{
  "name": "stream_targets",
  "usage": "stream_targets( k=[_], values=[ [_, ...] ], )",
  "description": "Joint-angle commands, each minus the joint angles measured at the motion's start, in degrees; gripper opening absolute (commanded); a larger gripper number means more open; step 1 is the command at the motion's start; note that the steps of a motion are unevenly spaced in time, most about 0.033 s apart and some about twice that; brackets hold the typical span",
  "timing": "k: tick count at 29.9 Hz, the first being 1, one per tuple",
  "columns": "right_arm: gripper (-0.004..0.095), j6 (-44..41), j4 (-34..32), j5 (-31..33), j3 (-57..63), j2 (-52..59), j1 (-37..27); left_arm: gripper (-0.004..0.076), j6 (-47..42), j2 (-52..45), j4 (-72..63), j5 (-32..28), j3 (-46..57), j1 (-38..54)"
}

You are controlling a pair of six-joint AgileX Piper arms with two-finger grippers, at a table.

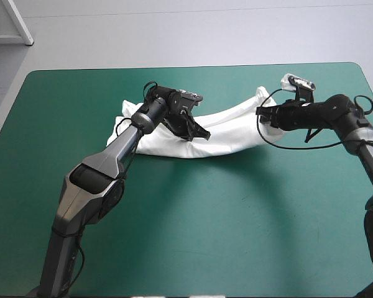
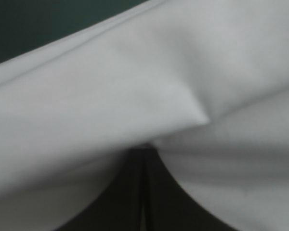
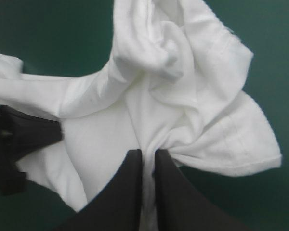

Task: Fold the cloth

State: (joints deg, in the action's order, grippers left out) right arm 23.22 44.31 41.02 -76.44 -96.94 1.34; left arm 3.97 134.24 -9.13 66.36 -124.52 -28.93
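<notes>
- Looking down on a teal-green cover (image 1: 174, 236), lying bare along the near edge and toward both near corners.
- Finding the T-shirt (image 1: 230, 127) close to the far edge, from the middle toward the right, lying mostly on the cover as a curved white band between the two arms, with a crumpled part lifted at the band's right end.
- Touching the band near its middle with the left gripper (image 1: 198, 131): black fingers closed with nothing between them, cloth draping over them on both sides in the left wrist view.
- Clamping the right end with the right gripper (image 1: 263, 113): fingers nearly touching, a gathered tuck of cloth caught between the tips, a crumpled sleeve (image 3: 241, 144) fanning out just beside them.
- Judging the step as folding the narrow strip of cloth over, with the right end being lifted.
- Risking a slip at the right end: holding only a small tuck, so pulling too hard is likely to tug the cloth free.
- Risking a crooked fold: carrying the bunched sleeve at the right end along, and so trapping wrinkles inside.
- Risking drag: lowering the right end with the rest already touching the cover, and so rolling the lower edge under.
</notes>
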Motion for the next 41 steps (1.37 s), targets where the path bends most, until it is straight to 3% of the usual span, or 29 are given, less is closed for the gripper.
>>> stream_targets(
  k=[1, 13, 17, 22, 26, 31, 41],
  values=[
    [-0.0014, -1.11, 3.65, 2.02, -6.37, 4.74, 0.66, -0.0008, 0.31, -0.77, -5.34, 2.12, -0.17, -0.48],
    [-0.0014, -4.53, 4.09, 2.26, -17.37, 4.75, 7.0, -0.0008, 1.45, -1.93, -8.18, 1.57, -0.38, -1.2],
    [-0.0014, -4.53, 3.96, 2.36, -17.37, 4.75, 7.0, -0.0008, 1.45, -5.72, -3.23, 1.61, -2.02, -1.2],
    [-0.0013, -4.53, 4.52, 2.33, -18.04, 4.75, 7.0, -0.0008, 0.26, -11.3, 7.04, 7.69, -6.53, -1.2],
    [-0.0013, -4.04, 6.15, 3.27, -20.7, 3.67, 8.04, -0.0008, -0.94, -17.65, 13.71, 7.69, -5.95, -1.08],
    [-0.0013, -5.22, 6.15, 5.38, -28.79, -1.79, 12.55, -0.0008, -0.94, -27.73, 19.11, 7.69, 1.68, 1.53],
    [-0.0013, -9.13, 6.15, 5.6, -51.47, -21.38, 24.38, -0.0008, -0.97, -53.12, 19.34, 7.59, 31.06, 18.05]
  ],
)
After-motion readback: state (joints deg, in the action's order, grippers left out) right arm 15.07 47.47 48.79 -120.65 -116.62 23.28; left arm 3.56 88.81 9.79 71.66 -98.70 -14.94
